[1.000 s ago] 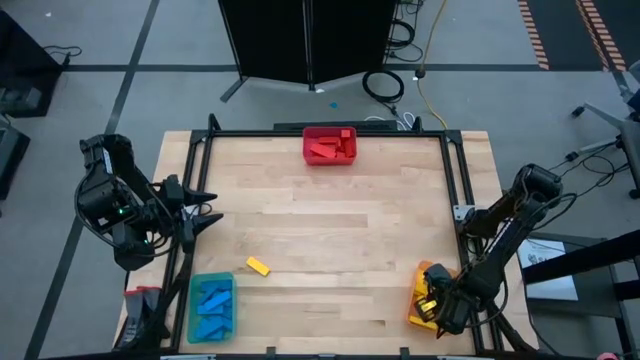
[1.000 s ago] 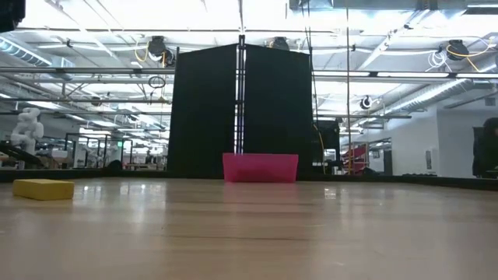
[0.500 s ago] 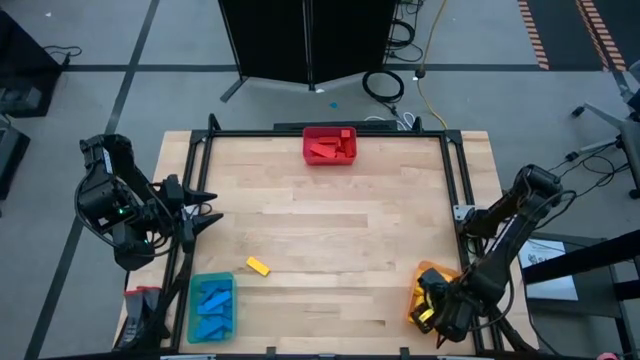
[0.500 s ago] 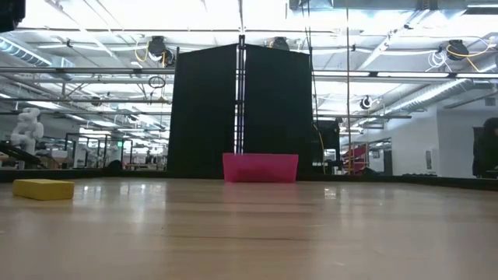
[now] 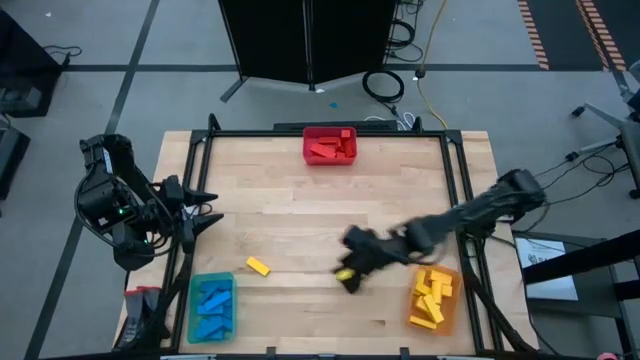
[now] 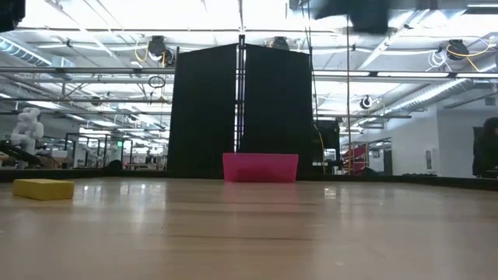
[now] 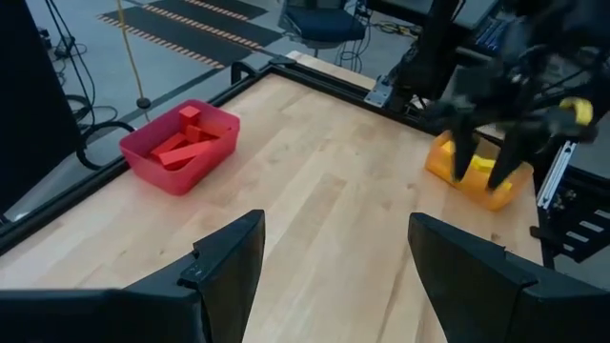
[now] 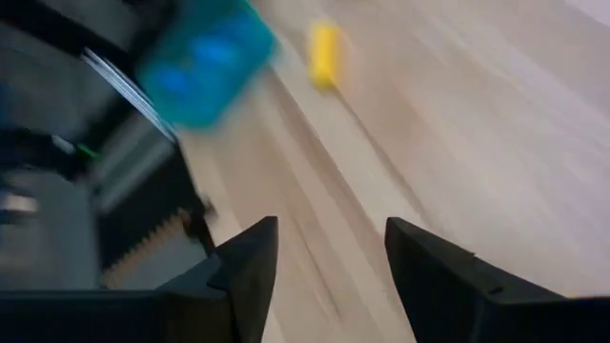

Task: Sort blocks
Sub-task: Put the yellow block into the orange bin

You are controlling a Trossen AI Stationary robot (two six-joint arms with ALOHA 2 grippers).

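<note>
One yellow block (image 5: 258,266) lies flat on the wooden table, left of centre; it also shows in the low view (image 6: 43,189) and the right wrist view (image 8: 324,52). My right gripper (image 5: 350,272) hangs over the table's middle, to the right of the block, open and empty; in the left wrist view (image 7: 486,157) its fingers point down. My left gripper (image 5: 205,208) waits open at the table's left edge. Red blocks lie in the red bin (image 5: 330,146), blue ones in the blue bin (image 5: 212,306), yellow ones in the orange bin (image 5: 433,298).
The red bin stands at the far edge, centre, the blue bin at the near left corner, and the orange bin at the near right corner. A black frame (image 5: 190,200) runs around the table. Bare wood lies between the bins.
My right gripper has left the orange bin at the near right corner and swung fast toward the table's left, out over the middle, toward the yellow block. The block has stayed where it was.
</note>
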